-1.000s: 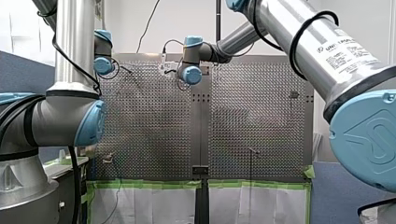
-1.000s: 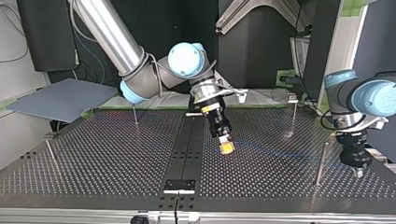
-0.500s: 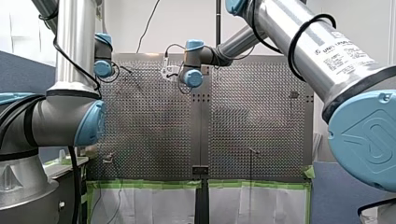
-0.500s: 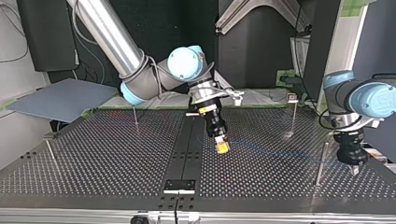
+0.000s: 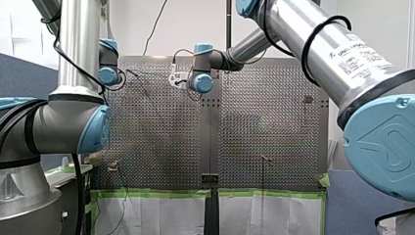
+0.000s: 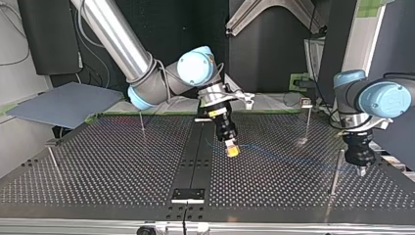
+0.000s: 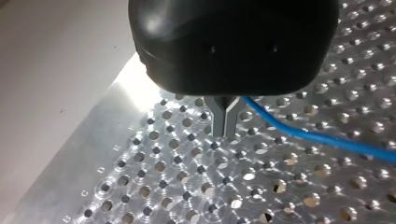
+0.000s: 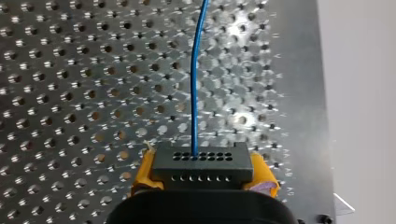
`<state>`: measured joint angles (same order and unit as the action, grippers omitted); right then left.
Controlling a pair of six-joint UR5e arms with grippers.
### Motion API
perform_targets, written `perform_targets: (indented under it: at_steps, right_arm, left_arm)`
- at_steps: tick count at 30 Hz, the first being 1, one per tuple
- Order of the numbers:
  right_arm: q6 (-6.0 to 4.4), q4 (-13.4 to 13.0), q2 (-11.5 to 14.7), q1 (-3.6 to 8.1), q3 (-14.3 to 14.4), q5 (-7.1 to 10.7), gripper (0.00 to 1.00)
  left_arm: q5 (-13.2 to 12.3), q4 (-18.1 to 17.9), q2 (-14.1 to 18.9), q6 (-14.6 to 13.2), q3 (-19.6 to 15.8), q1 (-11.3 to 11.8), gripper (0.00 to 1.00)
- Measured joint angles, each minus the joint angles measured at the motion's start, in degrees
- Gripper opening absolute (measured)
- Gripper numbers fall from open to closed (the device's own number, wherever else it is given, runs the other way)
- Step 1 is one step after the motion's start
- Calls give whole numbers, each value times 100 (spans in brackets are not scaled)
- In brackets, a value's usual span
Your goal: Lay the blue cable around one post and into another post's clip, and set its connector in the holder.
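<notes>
**A:** What does the front view give?

**B:** The robot's right arm reaches over the far part of the perforated table, past its middle. The left arm stands at the table's left side. From here one cannot tell how either gripper's fingers stand.

**A:** And the top view?

**B:** The right gripper, with yellow pads, hangs tilted just above the table near the middle. The left gripper points down just beside a post at that view's right. The blue cable runs faintly between the two grippers. The holder sits low in the middle of that view, apart from both.

**A:** The left wrist view?

**B:** Its metal fingers are pinched on the cable just above the table. The cable leaves them sideways over the holes.

**A:** The right wrist view?

**B:** The yellow pads clamp the black connector from both sides. The cable leaves the connector's front face and runs straight ahead over the table.
</notes>
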<state>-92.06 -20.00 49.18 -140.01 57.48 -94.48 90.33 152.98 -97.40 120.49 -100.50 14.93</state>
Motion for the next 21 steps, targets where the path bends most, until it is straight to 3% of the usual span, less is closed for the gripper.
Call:
perform_targets:
  at_steps: [4,5,6,8,9,11,12,14,15,17,21]
  right_arm:
    - [18,108,-42,1,3,3,0]
    - [25,154,-60,2,3,1,0]
    - [33,193,-74,2,3,-4,0]
    - [53,286,-106,7,3,-29,0]
    - [60,324,-119,9,3,-47,0]
    - [75,395,-145,12,4,-98,0]
    - [79,415,-151,12,4,-115,0]
    - [87,449,-162,15,4,-141,0]
    - [89,458,-165,15,5,-147,0]
    - [94,473,-170,17,5,-155,0]
    - [99,499,-178,26,5,-158,0]
  left_arm:
    - [-10,-192,-1,-59,-147,-15,3]
    - [-14,-243,-1,-31,-168,-20,22]
    - [-18,-284,-1,0,-185,-25,22]
    - [-19,-329,-1,53,-205,-35,38]
    - [-18,-327,-1,67,-209,-38,38]
    - [-18,-296,-1,90,-212,-42,55]
    - [-18,-275,-1,98,-214,-42,55]
    - [-30,-233,-1,140,-215,-43,69]
    - [-44,-222,-1,167,-215,-43,69]
    - [-108,-210,-1,249,-215,-44,95]
    - [-289,-180,-1,401,-214,-42,100]
